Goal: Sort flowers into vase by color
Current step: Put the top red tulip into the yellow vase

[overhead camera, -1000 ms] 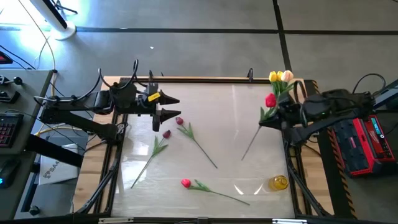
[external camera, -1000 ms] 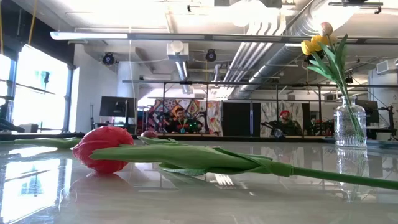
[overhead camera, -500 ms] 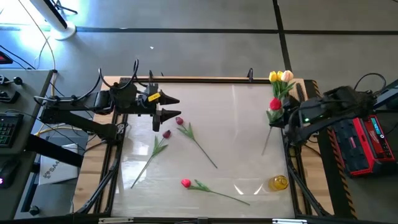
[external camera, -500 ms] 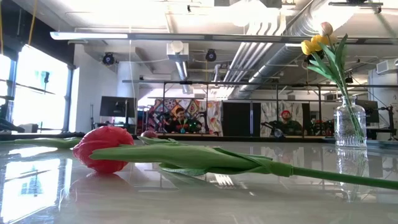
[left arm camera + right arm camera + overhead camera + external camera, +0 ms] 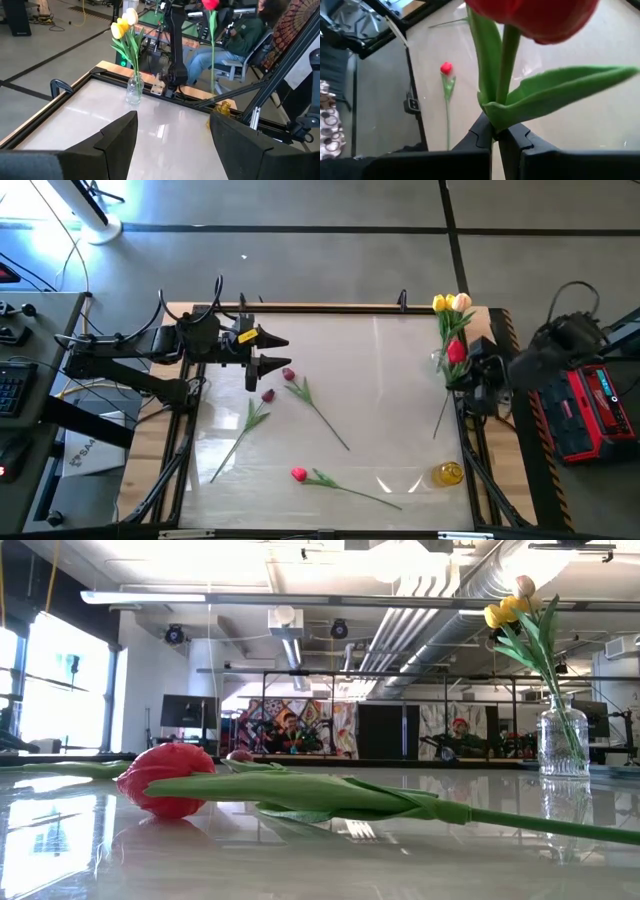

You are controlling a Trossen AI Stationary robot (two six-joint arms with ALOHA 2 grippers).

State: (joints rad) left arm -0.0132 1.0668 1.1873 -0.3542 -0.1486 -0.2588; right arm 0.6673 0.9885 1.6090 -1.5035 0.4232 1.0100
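My right gripper [image 5: 463, 370] stands at the table's right edge, shut on a red tulip [image 5: 456, 350] held high beside the glass vase [image 5: 133, 90]. That vase holds two yellow tulips and a peach one [image 5: 451, 303] and shows in the low view too [image 5: 562, 736]. My left gripper [image 5: 276, 353] hovers open over the table's left part. Below it two maroon tulips [image 5: 288, 374] [image 5: 267, 395] lie flat on the table. A red-pink tulip [image 5: 298, 474] lies flat near the near edge and fills the low view [image 5: 165, 780]. My right gripper pinches the red tulip's stem [image 5: 496, 124] between its two fingers, where the leaf bases join just under the head [image 5: 535, 15]. The fingers lie across the stem, coming from the table's right side. The tulip stands nearly upright, head up, its long stem [image 5: 212, 60] hanging below.
A small yellow vase [image 5: 448, 473] stands at the table's near right corner. Black frame rails run along the table's edges. A seated person [image 5: 235, 40] shows beyond the right side. A red case [image 5: 590, 405] sits right of the table.
My right gripper has drawn back toward the table's right edge, still shut on the red tulip. The tulip has swung from a slant toward upright, and its lower stem end has moved right along with it. The left arm has kept still.
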